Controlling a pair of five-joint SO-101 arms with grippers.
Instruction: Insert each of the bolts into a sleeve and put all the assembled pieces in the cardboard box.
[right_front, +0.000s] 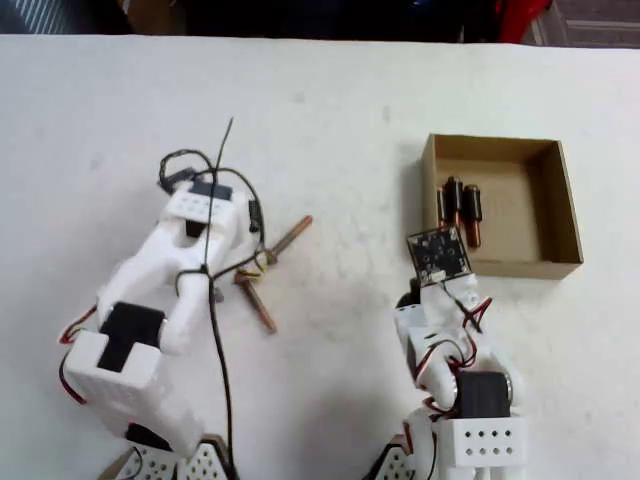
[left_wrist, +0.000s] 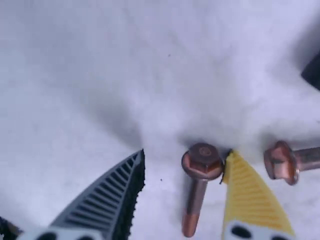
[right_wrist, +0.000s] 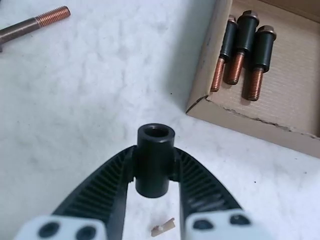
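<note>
Two black ribbed jaws of the right gripper (right_wrist: 155, 152) closed partway around a black sleeve (right_wrist: 155, 165), pinching its sides, bore open and pointing away from the wrist, near the corner of the cardboard box (right_wrist: 202, 85). Left gripper (left_wrist: 186, 154) spread wide and holding nothing: grey finger (left_wrist: 110, 200) and yellow finger (left_wrist: 250, 195) either side of a copper bolt (left_wrist: 196, 197) lying on the white table (left_wrist: 100, 75), yellow one right against the hex head. Second bolt (left_wrist: 289, 161) just beyond the yellow finger. Three assembled pieces (right_wrist: 245, 45) side by side inside the box.

Probably the pick-up of the straddled bolt. Best to centre the shank between the fingers before closing, then grip just below the head, leaving the threaded end free for the bore. Worth avoiding any nudge to the neighbouring bolt. After that, line up shank and bore on one axis before pushing, with the sleeve clamped firmly against twist or slip.
</note>
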